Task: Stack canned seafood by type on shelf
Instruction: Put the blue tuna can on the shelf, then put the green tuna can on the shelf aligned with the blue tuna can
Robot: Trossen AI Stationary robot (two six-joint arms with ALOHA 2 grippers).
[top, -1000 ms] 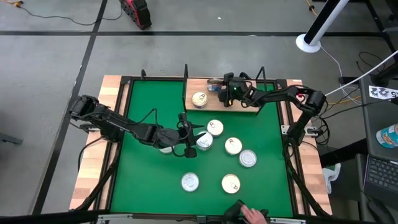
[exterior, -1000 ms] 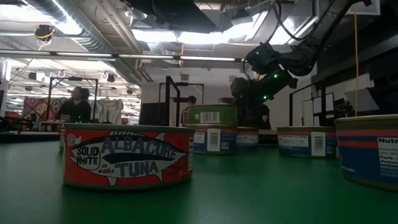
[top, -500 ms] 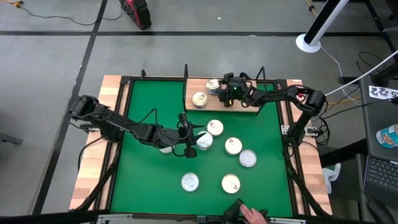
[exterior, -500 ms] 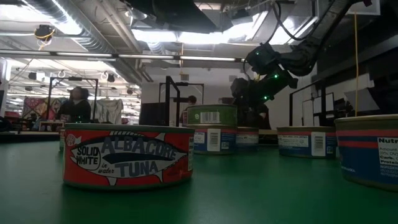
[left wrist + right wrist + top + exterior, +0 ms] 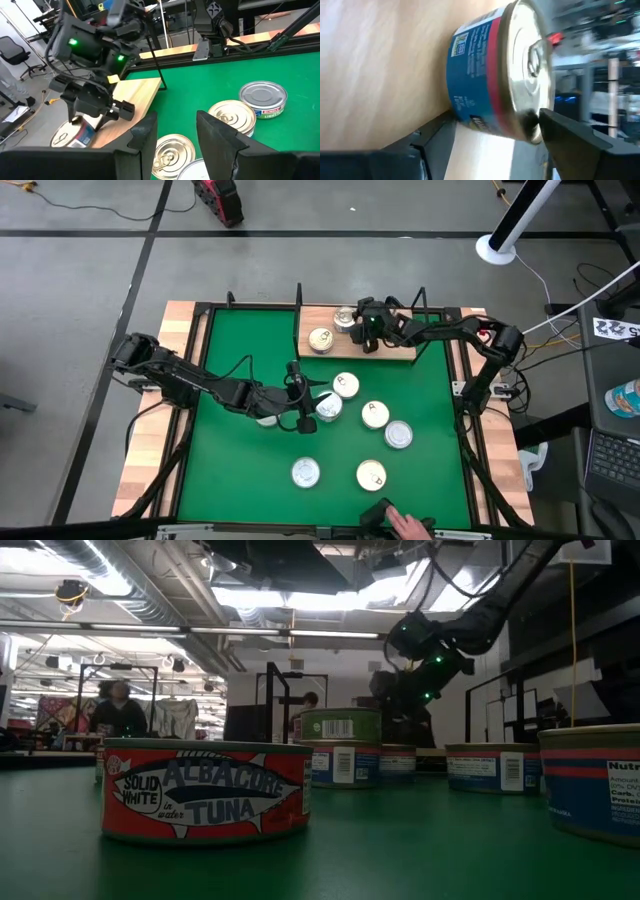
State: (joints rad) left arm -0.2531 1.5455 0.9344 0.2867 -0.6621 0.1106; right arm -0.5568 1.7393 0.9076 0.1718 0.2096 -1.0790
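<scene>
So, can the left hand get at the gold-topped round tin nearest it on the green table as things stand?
Probably yes. The left hand hovers open right by the gold-topped round tin, which lies between its fingers in the wrist view with nothing on top. Neighbouring tins sit close, so finger room looks tight.

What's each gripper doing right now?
Left gripper: open, empty, above the table cans.
Right gripper: open, fingers either side of a blue-label can on the shelf.

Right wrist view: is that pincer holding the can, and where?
Cannot tell: the right pincer straddles the can on the shelf; contact is unclear.
</scene>
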